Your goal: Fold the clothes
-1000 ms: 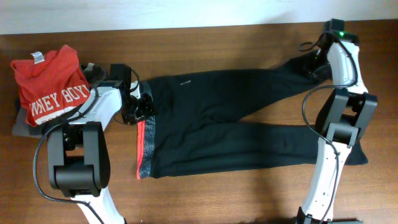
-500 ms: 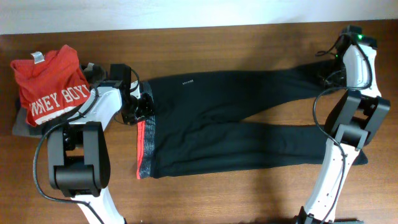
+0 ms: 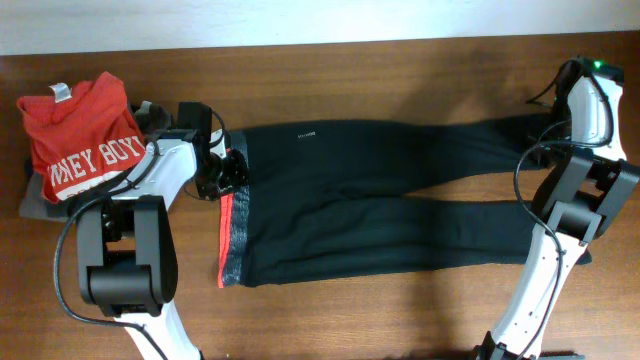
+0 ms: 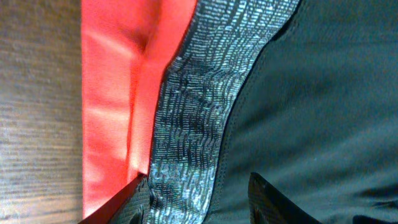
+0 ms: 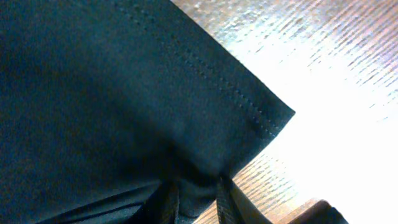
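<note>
A: Where do the trousers (image 3: 380, 200) lie?
B: Across the middle of the counter (image 3: 400, 310), waistband (image 3: 232, 240) at frame left, legs running right.
A: And the T-shirt (image 3: 80, 140)?
B: Upper left, on a folded garment (image 3: 30, 205), left of the waistband.

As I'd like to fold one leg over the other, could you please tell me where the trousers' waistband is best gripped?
Take the trousers at the near corner of the waistband, coming in low from the left: the band lies flat, its edge facing bare table.

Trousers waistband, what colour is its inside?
The inner waistband is red-orange; left wrist view shows it best.
</note>
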`<state>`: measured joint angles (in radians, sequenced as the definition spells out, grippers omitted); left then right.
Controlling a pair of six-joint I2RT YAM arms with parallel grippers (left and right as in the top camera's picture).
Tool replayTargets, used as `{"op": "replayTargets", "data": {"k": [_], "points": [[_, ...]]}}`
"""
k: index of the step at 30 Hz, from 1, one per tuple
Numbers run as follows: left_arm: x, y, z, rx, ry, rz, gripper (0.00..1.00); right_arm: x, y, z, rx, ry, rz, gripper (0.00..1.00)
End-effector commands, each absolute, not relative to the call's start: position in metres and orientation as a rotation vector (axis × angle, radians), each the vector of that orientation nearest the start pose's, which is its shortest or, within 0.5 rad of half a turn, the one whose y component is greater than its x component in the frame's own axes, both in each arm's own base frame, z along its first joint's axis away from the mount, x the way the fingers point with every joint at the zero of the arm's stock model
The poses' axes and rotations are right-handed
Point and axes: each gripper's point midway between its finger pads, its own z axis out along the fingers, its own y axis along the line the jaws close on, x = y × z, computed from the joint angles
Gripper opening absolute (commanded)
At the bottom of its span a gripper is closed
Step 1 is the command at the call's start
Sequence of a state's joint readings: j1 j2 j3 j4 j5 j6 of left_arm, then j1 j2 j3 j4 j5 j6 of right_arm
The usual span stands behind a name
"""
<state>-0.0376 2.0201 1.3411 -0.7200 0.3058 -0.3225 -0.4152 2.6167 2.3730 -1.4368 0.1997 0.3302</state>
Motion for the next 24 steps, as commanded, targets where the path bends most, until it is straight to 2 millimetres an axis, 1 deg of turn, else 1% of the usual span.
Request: {"op": "replayTargets", "data": {"k": [1,3,4,6,7,10,12,15,19,20,21,23,24], "points": [[0.4,-0.06,-0.011,-0.404,2.992,-0.429,0.52,0.409,-0.229,-0.008,1.193,3.054,-0.392,0.25],[0.4,-0.06,-0.011,-0.403,2.991,-0.43,0.5,0.41,-0.229,-0.008,1.193,3.053,-0.392,0.25],[0.4,-0.06,-0.011,-0.403,2.992,-0.431,0.42,0.41,-0.229,-0.008,1.193,3.053,-0.392,0.25],[0.399,-0.06,-0.011,-0.405,2.997,-0.43,0.3,0.41,-0.229,-0.008,1.192,3.053,-0.392,0.25],[0.398,-0.06,-0.011,-0.405,2.998,-0.429,0.27,0.41,-0.229,-0.008,1.192,3.052,-0.392,0.25],[0.397,-0.054,-0.012,-0.414,3.004,-0.389,0.27,0.41,-0.23,-0.009,1.192,3.049,-0.393,0.26],[0.396,-0.045,-0.013,-0.433,3.008,-0.338,0.27,0.41,-0.23,-0.009,1.192,3.049,-0.393,0.26],[0.397,-0.037,-0.013,-0.462,3.001,-0.332,0.27,0.411,-0.23,-0.009,1.192,3.048,-0.393,0.26],[0.398,-0.021,-0.013,-0.522,2.987,-0.33,0.28,0.411,-0.23,-0.009,1.19,3.045,-0.392,0.27],[0.399,-0.019,-0.013,-0.532,2.985,-0.331,0.28,0.411,-0.23,-0.009,1.191,3.045,-0.391,0.35],[0.399,-0.016,-0.013,-0.544,2.98,-0.336,0.28,0.412,-0.229,-0.008,1.184,3.047,-0.384,0.41],[0.401,-0.014,-0.011,-0.556,2.971,-0.358,0.28,0.416,-0.228,-0.006,1.131,3.06,-0.351,0.45],[0.404,-0.013,-0.009,-0.554,2.963,-0.358,0.28,0.421,-0.229,0.001,1.12,3.04,-0.34,0.47]]}}
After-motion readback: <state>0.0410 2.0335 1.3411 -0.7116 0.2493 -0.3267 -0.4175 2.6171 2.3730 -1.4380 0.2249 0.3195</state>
